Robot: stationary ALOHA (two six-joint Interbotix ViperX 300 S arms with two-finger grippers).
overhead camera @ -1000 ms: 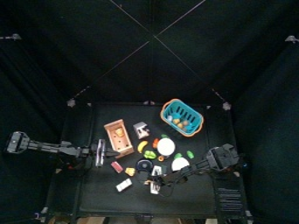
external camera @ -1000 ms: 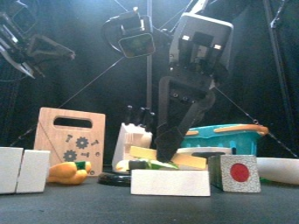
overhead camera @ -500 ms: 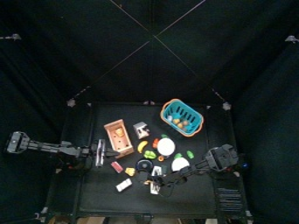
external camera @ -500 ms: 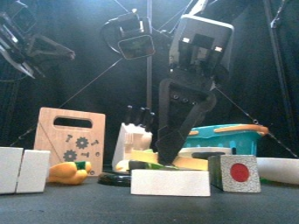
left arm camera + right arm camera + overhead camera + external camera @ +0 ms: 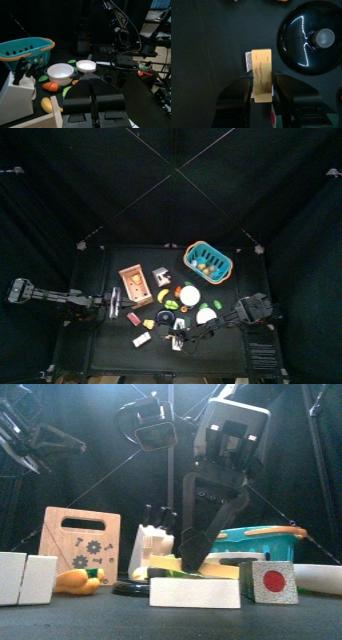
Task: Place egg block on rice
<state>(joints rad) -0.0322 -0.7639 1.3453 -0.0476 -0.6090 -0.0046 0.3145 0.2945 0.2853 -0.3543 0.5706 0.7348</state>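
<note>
The egg block point(image 5: 261, 75), a tan-yellow slab on edge, sits between the jaws of my right gripper point(image 5: 260, 84), which is shut on it. A pale patch of the rice point(image 5: 248, 61) shows just behind the block. In the front view my right gripper point(image 5: 195, 560) hangs low over the white rice block point(image 5: 195, 591), with the egg block point(image 5: 166, 564) just above and behind it. Whether egg and rice touch I cannot tell. My left gripper point(image 5: 93, 99) rests shut at the table's left side, holding nothing.
A black round lid point(image 5: 314, 39) lies beside the held block. Near it stand a red-dot block point(image 5: 274, 581), a teal basket point(image 5: 262, 539), a white knife block point(image 5: 156, 544), a wooden board point(image 5: 78, 541) and white blocks point(image 5: 27, 579). Two white bowls point(image 5: 61, 71) are near the basket.
The right arm has barely shifted over the rice, still holding the egg block. The left arm has not moved.
</note>
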